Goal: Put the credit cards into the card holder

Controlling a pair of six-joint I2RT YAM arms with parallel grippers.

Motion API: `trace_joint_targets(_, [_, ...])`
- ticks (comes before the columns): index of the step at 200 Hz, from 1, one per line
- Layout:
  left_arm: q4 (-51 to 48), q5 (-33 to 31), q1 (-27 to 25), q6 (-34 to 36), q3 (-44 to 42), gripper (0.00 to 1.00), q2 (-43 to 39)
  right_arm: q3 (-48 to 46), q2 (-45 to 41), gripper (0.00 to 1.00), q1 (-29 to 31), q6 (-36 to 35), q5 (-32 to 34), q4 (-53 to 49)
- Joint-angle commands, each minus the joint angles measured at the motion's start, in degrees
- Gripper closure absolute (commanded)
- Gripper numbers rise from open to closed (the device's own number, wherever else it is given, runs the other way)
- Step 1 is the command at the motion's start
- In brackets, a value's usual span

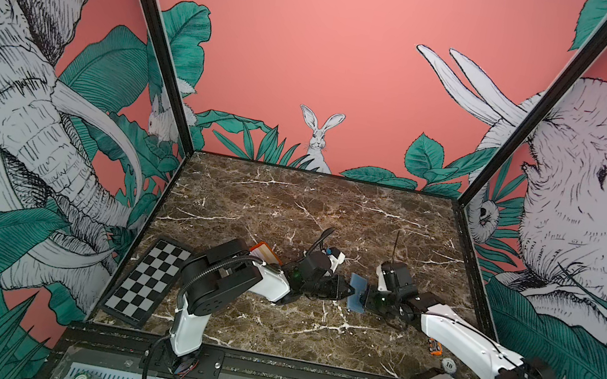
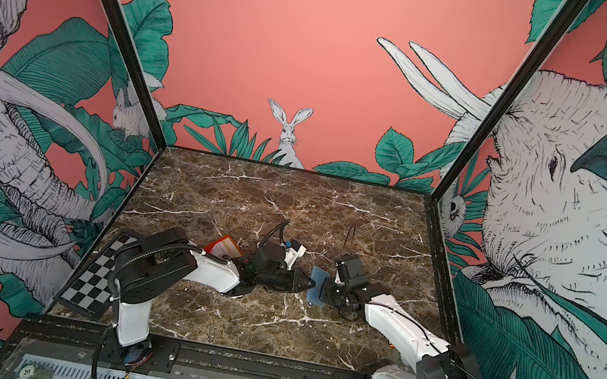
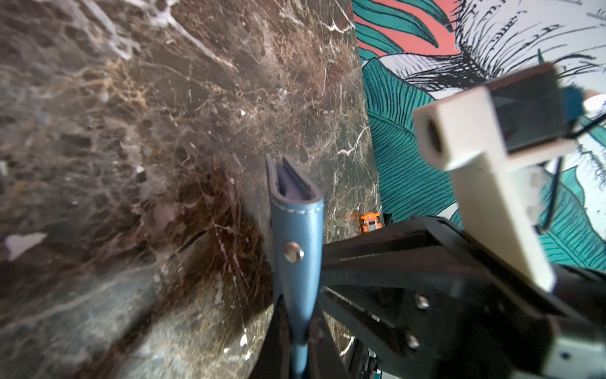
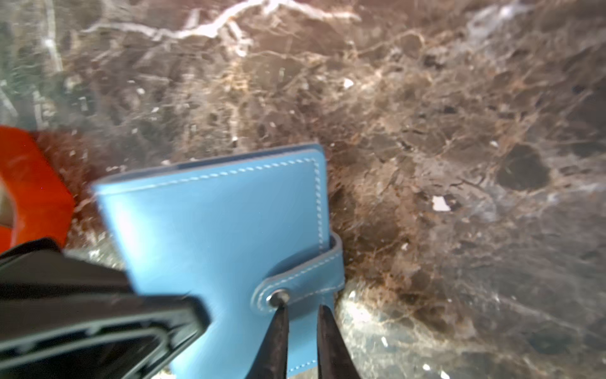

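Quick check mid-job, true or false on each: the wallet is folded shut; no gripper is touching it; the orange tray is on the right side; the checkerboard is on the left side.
The wallet is folded shut. True.
No gripper touches the wallet. False: the left gripper is clamped on it, and the right gripper is at its snap tab.
The orange tray is on the right side. False: it sits left of the middle, with a card in it.
The checkerboard is on the left side. True.
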Motion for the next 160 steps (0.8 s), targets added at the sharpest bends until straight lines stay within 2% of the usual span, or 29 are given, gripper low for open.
trace_joint_targets(1, [-2.18, -0.77, -0.55, 1.82, -0.69, 0.98, -4.02, 1.32, -3.18, 0.78, 0.13, 0.17, -1.50, -2.63])
trace_joint_targets(31, [-3.22, -0.72, -0.55, 2.26, 0.31, 1.00, -3.67, 3.11, -4.72, 0.72, 0.69, 0.57, -0.44, -5.09])
trace_joint_targets(75, [-3.07, -0.51, -0.52, 2.33, 0.81, 1.00, -3.32, 6.51, -0.47, 0.67, 1.74, -0.47, 0.85, -5.78])
trace_joint_targets(160, [-3.54, -0.61, -0.55, 2.44, 0.65, 1.00, -3.74, 9.69, 6.64, 0.67, 3.12, -2.19, 4.27, -7.34])
